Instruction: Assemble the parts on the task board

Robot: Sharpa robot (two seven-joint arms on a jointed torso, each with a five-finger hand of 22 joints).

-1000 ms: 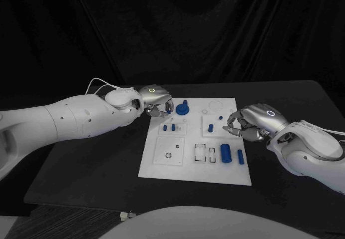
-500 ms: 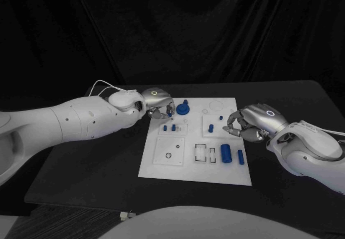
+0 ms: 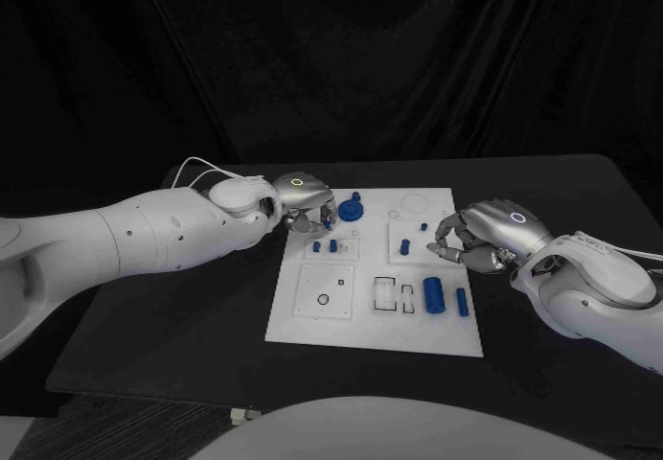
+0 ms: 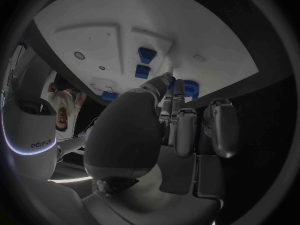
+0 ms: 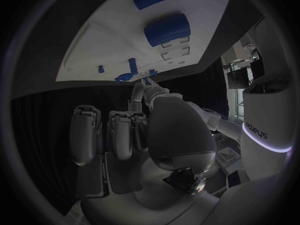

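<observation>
The white task board (image 3: 331, 316) is seen lying flat in the middle of the black bench (image 3: 180, 316), its long sides running from near to far.

The left robot hand (image 3: 307, 204) is positioned over the far left corner of the board. Its fingers (image 4: 164, 85) are drawn together with the tips down at the board surface. A small blue piece is seen close to the fingertips in the left wrist view, but whether it is pinched cannot be told. Just to the right of this hand, a blue knob-like part (image 3: 351, 207) is seen standing upright on the board.

The right robot hand (image 3: 477, 237) is placed at the right edge of the board, about midway along it. Its fingers are curled in toward the palm, and whether anything is held in them cannot be told.

Two small blue pegs (image 3: 325, 246) are noted standing side by side on the left half of the board, near of the left hand. Another short blue peg (image 3: 405, 246) stands right of centre, close to the right hand. A thick blue cylinder (image 3: 434, 294) lies on its side in the near right part of the board, with a thinner blue bar (image 3: 462, 302) lying just beside it on the right. Outlined recesses are marked on the near left part of the board.
</observation>
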